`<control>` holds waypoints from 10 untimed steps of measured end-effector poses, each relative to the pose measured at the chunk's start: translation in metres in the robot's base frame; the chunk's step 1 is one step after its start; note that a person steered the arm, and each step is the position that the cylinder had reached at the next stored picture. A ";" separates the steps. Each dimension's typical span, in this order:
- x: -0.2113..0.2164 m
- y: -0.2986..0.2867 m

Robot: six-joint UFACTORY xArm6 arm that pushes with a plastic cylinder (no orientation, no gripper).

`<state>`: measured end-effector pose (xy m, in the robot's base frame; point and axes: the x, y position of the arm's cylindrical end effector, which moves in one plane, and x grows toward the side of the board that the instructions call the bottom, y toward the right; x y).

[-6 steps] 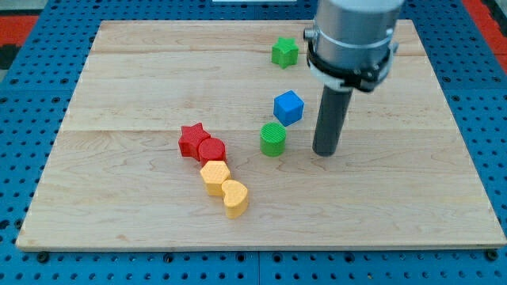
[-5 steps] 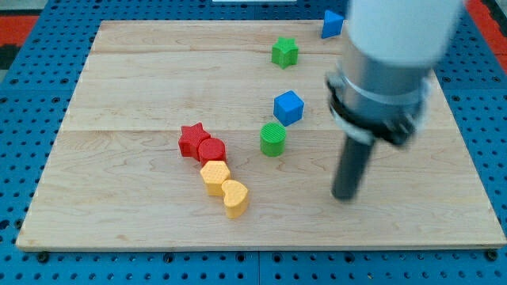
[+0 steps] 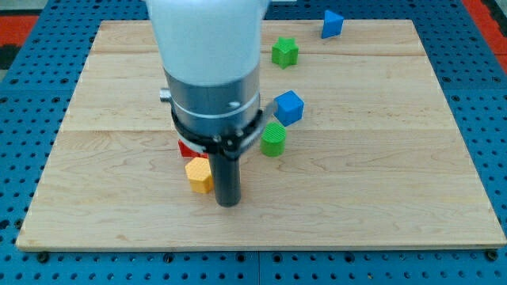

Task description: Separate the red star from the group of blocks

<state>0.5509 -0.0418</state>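
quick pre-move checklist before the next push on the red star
1. My tip visible: ok, it sits at the view's bottom of the cluster.
2. Red star visible: not ok, only a red sliver shows beside the arm; shape cannot be told.
3. Tip versus yellow block: just to its right; contact cannot tell.
4. Second yellow block: cannot tell, hidden.
5. Green cylinder and blue cube away from the tip: ok.

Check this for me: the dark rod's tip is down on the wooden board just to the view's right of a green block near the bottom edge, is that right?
Not quite. In the camera view the block beside my tip is a yellow block, not green. My tip does sit on the wooden board just to the view's right of it. The green cylinder stands farther up and right.
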 end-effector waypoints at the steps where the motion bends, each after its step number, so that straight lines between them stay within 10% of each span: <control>1: -0.014 -0.008; 8: -0.110 -0.051; 10: -0.080 -0.055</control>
